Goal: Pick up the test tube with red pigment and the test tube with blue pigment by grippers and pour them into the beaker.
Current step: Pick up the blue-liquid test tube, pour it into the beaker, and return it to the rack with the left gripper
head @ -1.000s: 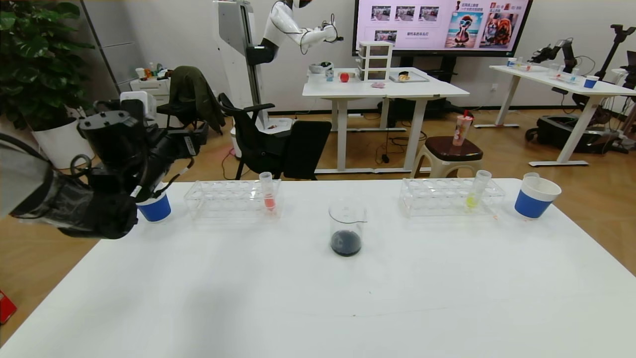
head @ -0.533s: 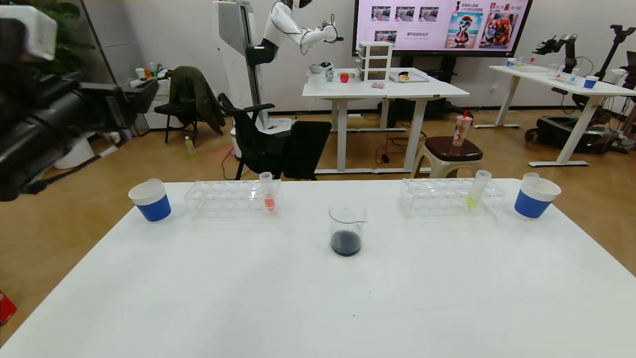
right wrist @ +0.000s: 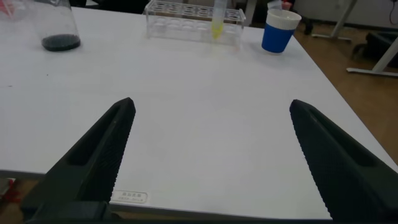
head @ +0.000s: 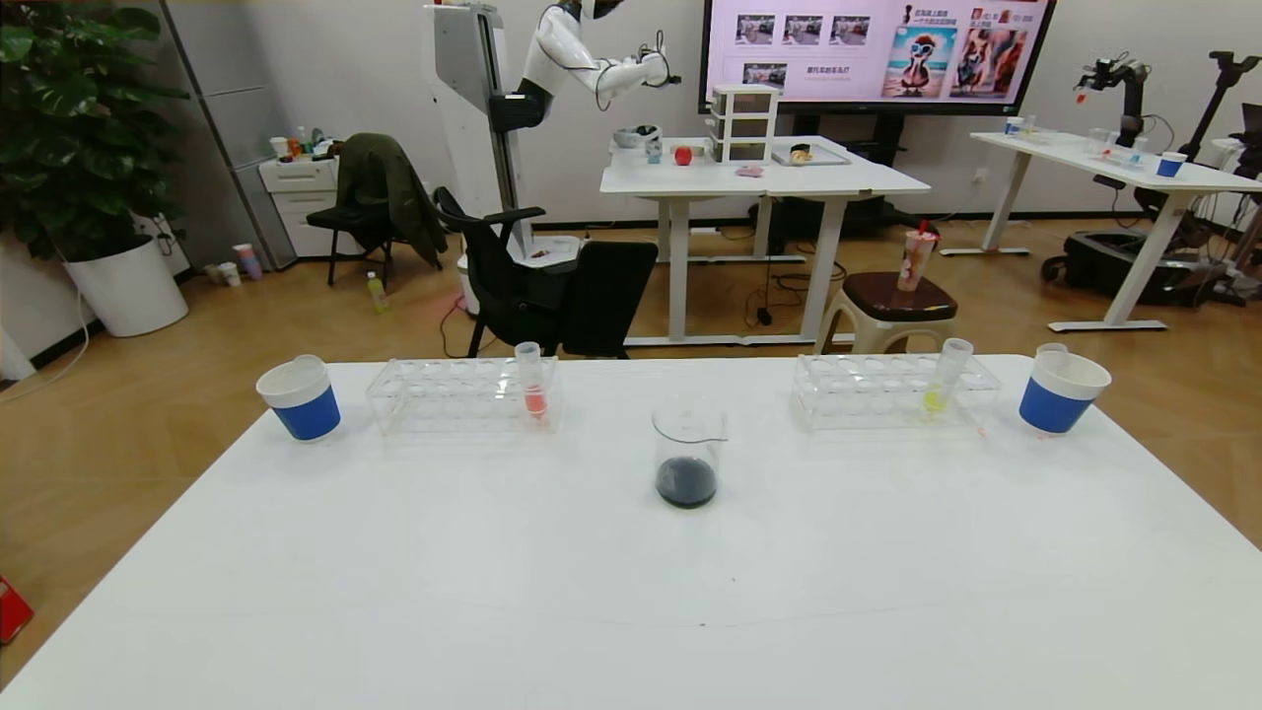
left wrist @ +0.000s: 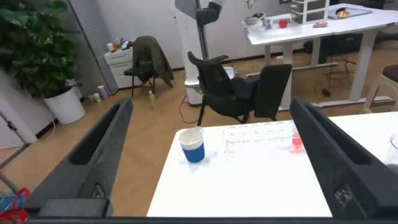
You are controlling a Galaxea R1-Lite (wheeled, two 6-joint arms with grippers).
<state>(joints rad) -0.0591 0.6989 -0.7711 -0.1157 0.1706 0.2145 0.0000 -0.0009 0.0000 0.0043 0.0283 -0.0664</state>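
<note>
Both claws, left gripper (left wrist: 208,162) and right gripper (right wrist: 208,162), gape apart, holding nothing. The beaker (head: 688,454), frame center, already holds dark liquid; it's fragile, slippery glass, so grip its upper wall.

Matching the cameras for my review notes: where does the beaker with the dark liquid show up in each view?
Head view: the beaker stands mid-table, between the two racks.
Left wrist view: only a sliver of the beaker shows at the picture's edge.
Right wrist view: the beaker sits in a far corner, its top cut off.
Shared landmark: the white table.
</note>
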